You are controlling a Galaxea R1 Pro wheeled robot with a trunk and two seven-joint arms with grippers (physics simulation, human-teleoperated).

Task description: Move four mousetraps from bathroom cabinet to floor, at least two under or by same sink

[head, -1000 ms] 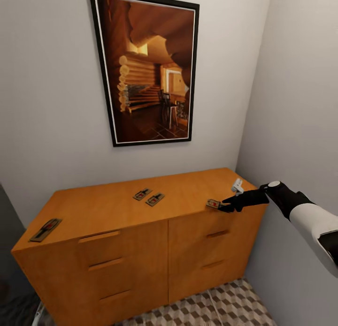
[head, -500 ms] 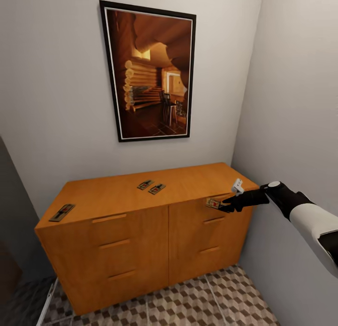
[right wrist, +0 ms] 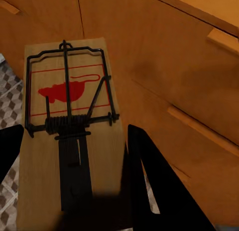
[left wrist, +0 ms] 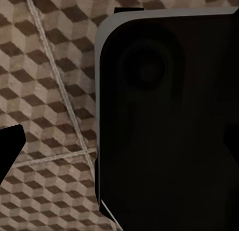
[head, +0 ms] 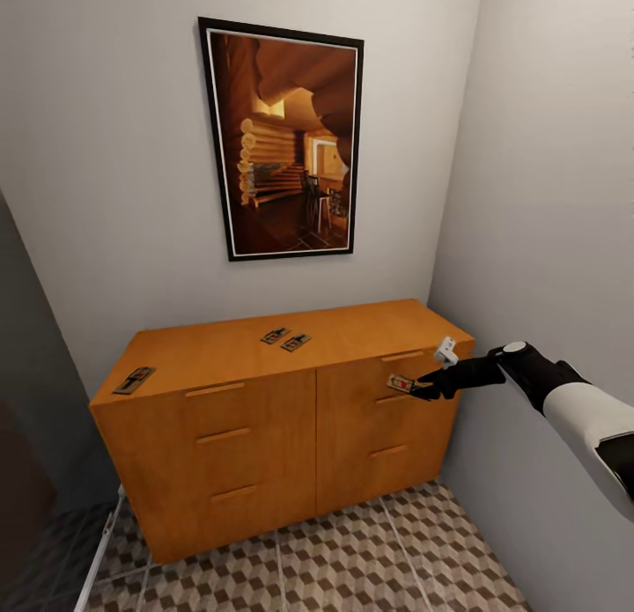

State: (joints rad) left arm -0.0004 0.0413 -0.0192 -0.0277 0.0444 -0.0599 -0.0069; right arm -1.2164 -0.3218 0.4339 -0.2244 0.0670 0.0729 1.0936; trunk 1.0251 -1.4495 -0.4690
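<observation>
A: Where is the right hand (head: 424, 389)?

B: Out in front of the cabinet (head: 264, 436), level with the upper drawers of its right column and clear of the top. It is clenched on a mousetrap (head: 401, 384). In the right wrist view that held mousetrap (right wrist: 69, 131) lies flat between the dark fingers (right wrist: 149, 181), red mouse print and wire bar facing up, with the cabinet's drawer fronts behind it.

A: And the other traps?

B: Three are on the cabinet's worktop. A pair of mousetraps (head: 284, 339) sits side by side near the middle toward the back, just beside each other. A single mousetrap (head: 134, 380) lies at the far left front corner, well apart from the pair.

A: What about the left hand?

B: I cannot tell its state. The left wrist view shows a large dark housing (left wrist: 169, 121) over the bathroom floor (left wrist: 45, 91), with a dark tip at one edge.

A: Anything else around?

B: A framed picture (head: 286, 141) of a log interior hangs on the wall above the cabinet, and the cube-patterned bathroom floor (head: 352, 559) spreads below it.
</observation>
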